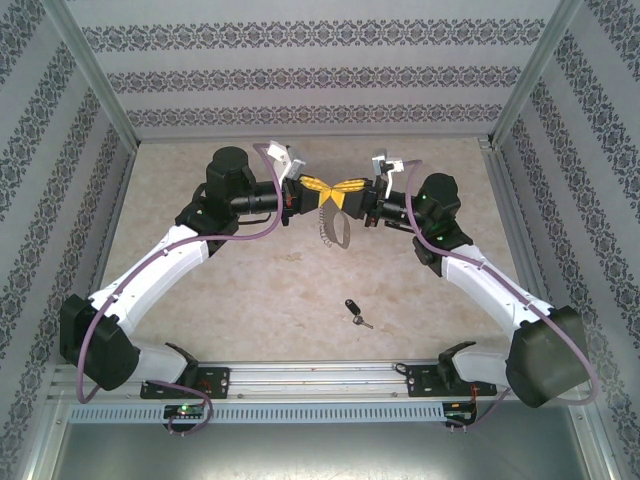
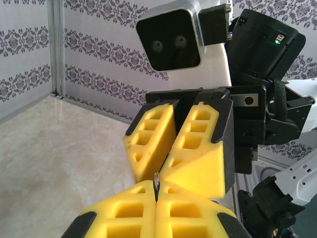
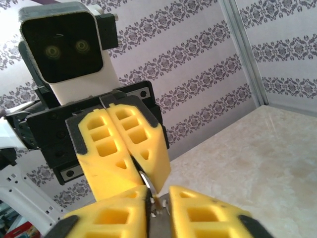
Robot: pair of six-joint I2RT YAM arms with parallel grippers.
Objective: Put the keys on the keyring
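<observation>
Now L hand [image 2: 156, 201], R hand [image 3: 159, 210] both pinch flat grey metal keyring [image 1: 334, 230]; black-headed key [image 1: 355, 312] apart.

White arms [image 1: 165, 262], purple cables [image 1: 240, 237].

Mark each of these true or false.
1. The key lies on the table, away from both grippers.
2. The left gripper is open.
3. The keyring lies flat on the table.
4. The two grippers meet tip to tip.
1. True. The key lies on the table, nearer the arm bases than either gripper.
2. False. The left gripper is shut on a thin edge of the keyring.
3. False. The keyring hangs down from where the grippers meet, held up off the table.
4. True. The right gripper faces the left one, fingertips nearly touching, with the keyring's metal between them.
</observation>
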